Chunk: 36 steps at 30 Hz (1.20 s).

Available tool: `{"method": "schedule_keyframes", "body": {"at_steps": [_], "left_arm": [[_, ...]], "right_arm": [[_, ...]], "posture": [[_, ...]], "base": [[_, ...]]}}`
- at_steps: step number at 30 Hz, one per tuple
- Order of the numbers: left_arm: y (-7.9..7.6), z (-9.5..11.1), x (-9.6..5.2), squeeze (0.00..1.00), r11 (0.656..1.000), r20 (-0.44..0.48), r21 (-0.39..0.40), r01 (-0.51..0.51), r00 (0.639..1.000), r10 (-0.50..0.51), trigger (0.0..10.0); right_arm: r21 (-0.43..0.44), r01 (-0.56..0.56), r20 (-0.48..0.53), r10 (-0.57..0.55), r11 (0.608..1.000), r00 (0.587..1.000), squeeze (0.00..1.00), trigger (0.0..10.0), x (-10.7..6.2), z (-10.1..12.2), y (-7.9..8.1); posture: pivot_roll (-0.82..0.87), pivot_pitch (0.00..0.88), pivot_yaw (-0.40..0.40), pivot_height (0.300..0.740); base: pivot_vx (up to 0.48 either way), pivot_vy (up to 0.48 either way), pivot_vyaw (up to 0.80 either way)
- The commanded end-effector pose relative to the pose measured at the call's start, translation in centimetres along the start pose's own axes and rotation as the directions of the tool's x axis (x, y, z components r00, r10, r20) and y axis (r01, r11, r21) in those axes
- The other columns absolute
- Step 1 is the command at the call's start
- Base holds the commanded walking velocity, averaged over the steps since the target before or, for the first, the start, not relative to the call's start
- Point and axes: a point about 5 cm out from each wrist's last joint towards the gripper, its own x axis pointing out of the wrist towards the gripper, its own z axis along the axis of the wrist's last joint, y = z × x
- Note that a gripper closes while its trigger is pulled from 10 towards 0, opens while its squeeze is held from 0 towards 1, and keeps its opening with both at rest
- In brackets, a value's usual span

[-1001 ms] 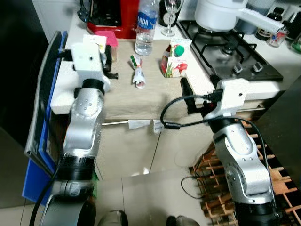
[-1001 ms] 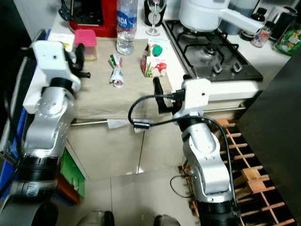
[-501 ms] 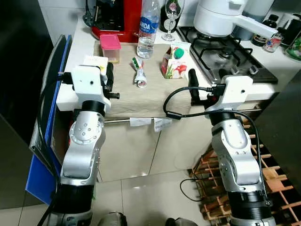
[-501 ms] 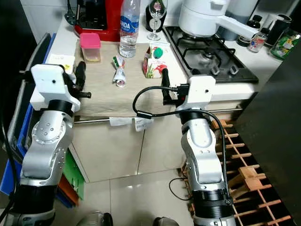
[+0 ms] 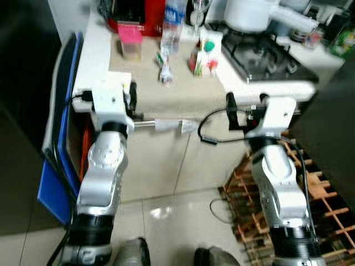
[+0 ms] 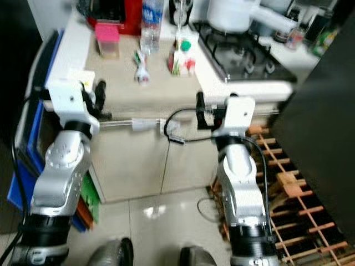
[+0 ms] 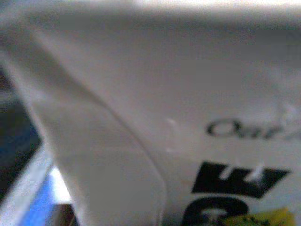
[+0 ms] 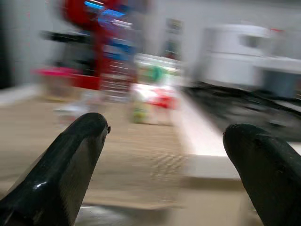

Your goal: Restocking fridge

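Note:
On the beige mat of the counter (image 5: 177,91) stand a juice carton (image 5: 204,55), a clear water bottle (image 5: 172,25) and a pink-lidded tub (image 5: 130,41). A twisted packet (image 5: 165,71) lies between them. A white box with black print (image 6: 83,76) is held at the counter's left front corner, very close and blurred before the left wrist camera (image 7: 188,117). My left gripper (image 5: 132,95) is at that corner, holding the box. My right gripper (image 5: 246,104) is at the counter's front edge, open, fingers (image 8: 61,165) wide apart with nothing between them.
A gas hob (image 5: 260,47) with a white pot (image 5: 247,12) is at the back right, a red machine (image 5: 138,11) at the back. Blue boards (image 5: 55,138) lean at the left. A wooden wine rack (image 5: 316,194) lies on the floor at the right.
The whole picture has shifted and blurred: the camera has drawn back from the counter. Both grippers are now at the counter's front edge.

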Motion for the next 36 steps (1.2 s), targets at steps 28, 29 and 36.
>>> {"method": "schedule_keyframes", "body": {"at_steps": [28, 29, 36], "left_arm": [[-0.4, -3.5, -2.6, 0.0, 0.968, -0.113, -0.132, 0.214, 0.967, -0.229, 10.0], [-0.6, -3.4, -2.5, 0.0, 0.961, -0.11, -0.141, 0.236, 0.961, -0.252, 10.0], [-1.4, -3.0, -2.3, 0.0, 0.942, -0.07, -0.129, 0.309, 0.945, -0.32, 10.0]], "right_arm": [[-0.056, 0.046, -0.067, -0.049, 0.997, 0.997, 0.04, 10.0, -2.1, -2.1, -1.8], [-0.056, 0.046, -0.065, -0.05, 0.997, 0.997, 0.04, 10.0, -2.1, -2.0, -1.8], [-0.07, 0.067, -0.057, -0.071, 0.995, 0.996, 0.04, 10.0, -2.1, -2.0, -2.2]], "posture": [[-0.07, 0.0, -0.035, 0.74], [-0.07, 0.0, -0.034, 0.74], [-0.08, 0.0, -0.04, 0.74]], "base": [[-0.137, 0.0, -0.42], [0.0, 0.0, -0.75], [0.0, 0.0, -0.75]]}}
